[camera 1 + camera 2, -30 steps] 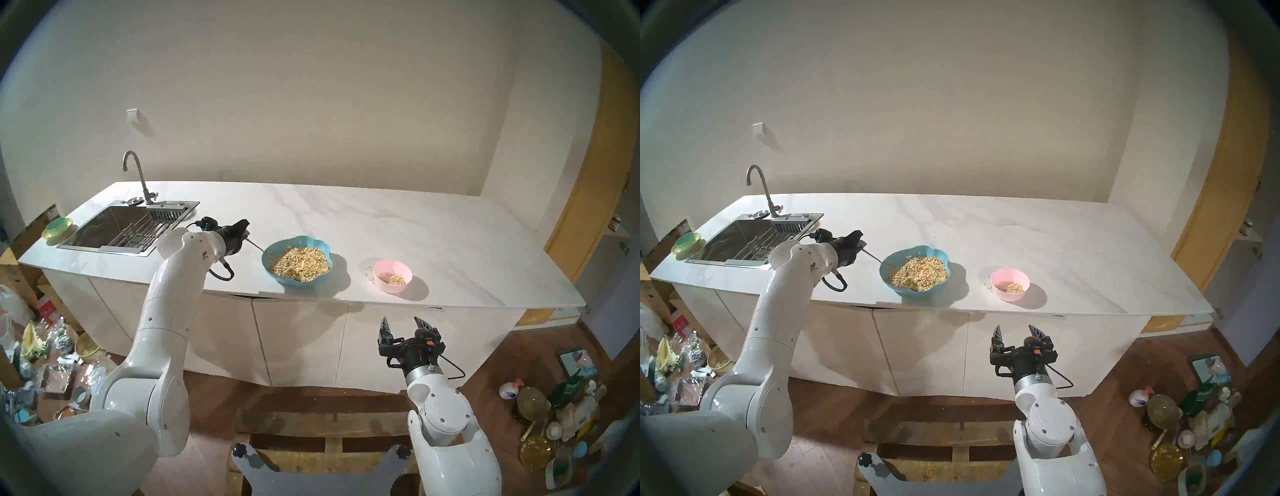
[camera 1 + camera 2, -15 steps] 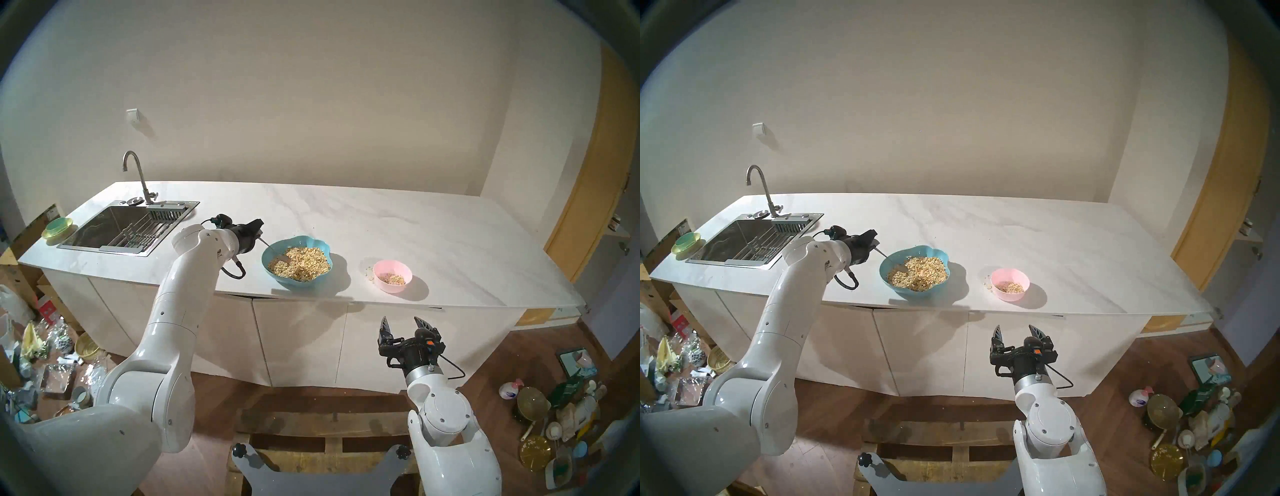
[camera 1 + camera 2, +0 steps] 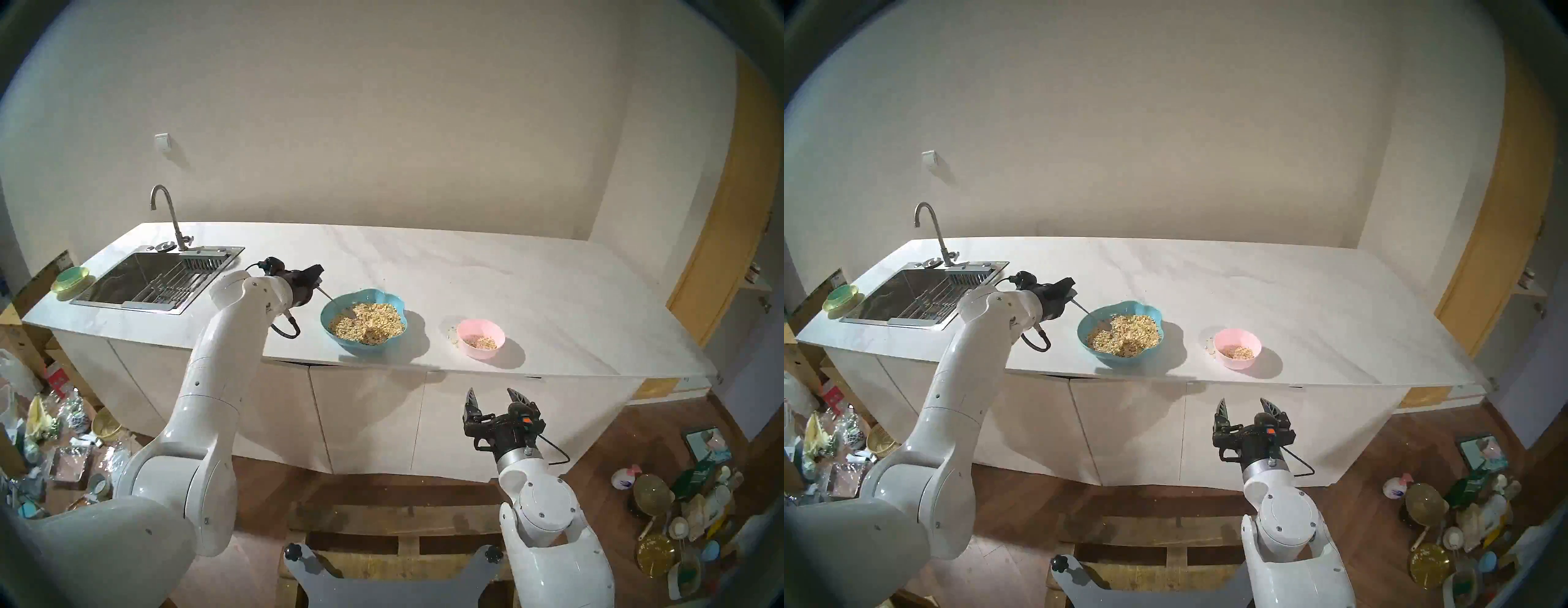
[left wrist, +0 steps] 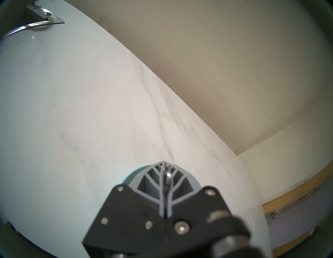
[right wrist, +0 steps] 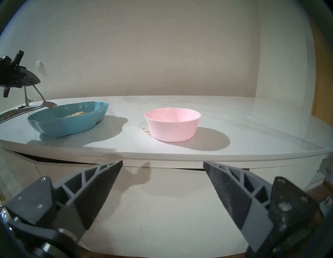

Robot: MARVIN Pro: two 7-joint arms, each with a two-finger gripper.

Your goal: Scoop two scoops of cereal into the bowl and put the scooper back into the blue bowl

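White marble worktop [image 3: 466, 271]: slim silver metal spoon [image 5: 47, 102] is gripped by the closed left end effector [image 3: 317, 278], angled over the wavy teal-blue bowl [image 3: 331, 316] for scooping; right end effector [image 3: 494, 397] is kept open, empty.

The white left arm reaches forward, its black left gripper [image 3: 317, 278] clamped shut. The white right arm stays low, its black right gripper [image 3: 496, 397] spread wide and pointing forward.

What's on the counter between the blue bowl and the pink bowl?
Mostly bare counter. Only a few spilled flakes lie there, right beside the pink bowl on the side facing the blue bowl. Both head views and the right wrist view show it.
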